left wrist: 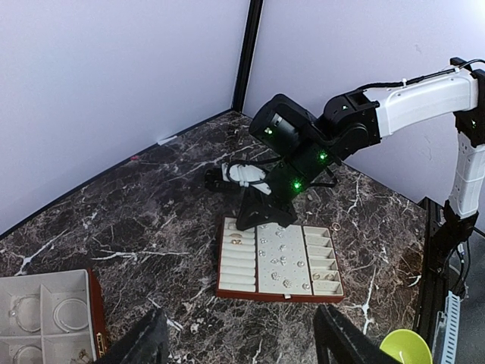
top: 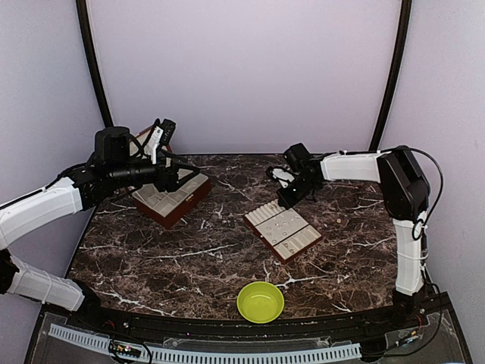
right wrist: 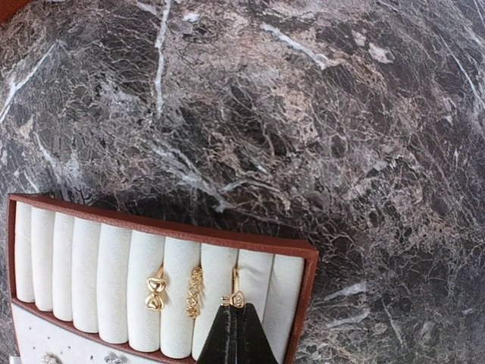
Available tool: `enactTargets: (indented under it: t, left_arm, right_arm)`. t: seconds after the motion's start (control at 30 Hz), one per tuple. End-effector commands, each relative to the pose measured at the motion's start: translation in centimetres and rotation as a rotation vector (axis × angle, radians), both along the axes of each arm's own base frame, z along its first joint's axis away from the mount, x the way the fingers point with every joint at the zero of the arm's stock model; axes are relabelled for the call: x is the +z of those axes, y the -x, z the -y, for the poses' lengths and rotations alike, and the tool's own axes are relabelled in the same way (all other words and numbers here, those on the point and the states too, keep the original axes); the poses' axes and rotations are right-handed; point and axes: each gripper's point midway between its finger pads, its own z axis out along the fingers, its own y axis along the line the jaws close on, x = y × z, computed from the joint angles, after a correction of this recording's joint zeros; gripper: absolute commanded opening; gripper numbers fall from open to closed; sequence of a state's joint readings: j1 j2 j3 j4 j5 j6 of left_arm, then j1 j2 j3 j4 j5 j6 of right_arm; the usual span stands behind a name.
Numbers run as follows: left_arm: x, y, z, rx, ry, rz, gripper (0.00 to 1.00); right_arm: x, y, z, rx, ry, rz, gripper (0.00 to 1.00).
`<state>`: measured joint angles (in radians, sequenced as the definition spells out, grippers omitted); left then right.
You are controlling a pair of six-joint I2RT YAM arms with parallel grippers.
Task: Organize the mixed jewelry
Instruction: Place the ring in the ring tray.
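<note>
The cream-padded tray (top: 301, 246) lies mid-table. My right gripper (right wrist: 236, 322) is over its ring-roll end, also seen from above (top: 288, 199). It is shut on a small gold ring (right wrist: 235, 296) standing in a slot between rolls. A gold heart ring (right wrist: 155, 292) and a lattice ring (right wrist: 195, 290) sit in slots to its left. Tiny pale pieces (left wrist: 284, 260) dot the tray's middle panel. Thin wire hoops (left wrist: 72, 315) lie in the hinged box (left wrist: 45, 292). My left gripper (left wrist: 239, 322) is open and empty above the box (top: 170, 199).
A lime-green bowl (top: 261, 301) stands near the front edge. A loose ring (left wrist: 336, 226) lies on the marble beside the tray's far right corner. Purple walls and black corner posts close in the back.
</note>
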<state>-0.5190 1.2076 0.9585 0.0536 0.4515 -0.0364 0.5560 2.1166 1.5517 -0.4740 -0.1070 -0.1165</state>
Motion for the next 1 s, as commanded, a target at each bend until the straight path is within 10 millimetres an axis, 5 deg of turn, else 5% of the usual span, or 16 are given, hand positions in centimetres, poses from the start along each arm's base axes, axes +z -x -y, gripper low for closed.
enactTargets:
  t: [0.0, 0.57, 0.97]
  left_arm:
    - [0.6, 0.6, -0.4, -0.003, 0.000, 0.025, 0.68]
    - [0.9, 0.7, -0.4, -0.002, 0.011, 0.026, 0.68]
    - [0.8, 0.5, -0.6, 0.014, 0.007, 0.027, 0.68]
  right_arm:
    - [-1.5, 0.7, 1.4, -0.006, 0.079, -0.053, 0.00]
    - [-0.9, 0.3, 2.3, -0.052, 0.123, -0.042, 0.01]
    - [2.5, 0.4, 2.7, -0.067, 0.083, 0.041, 0.26]
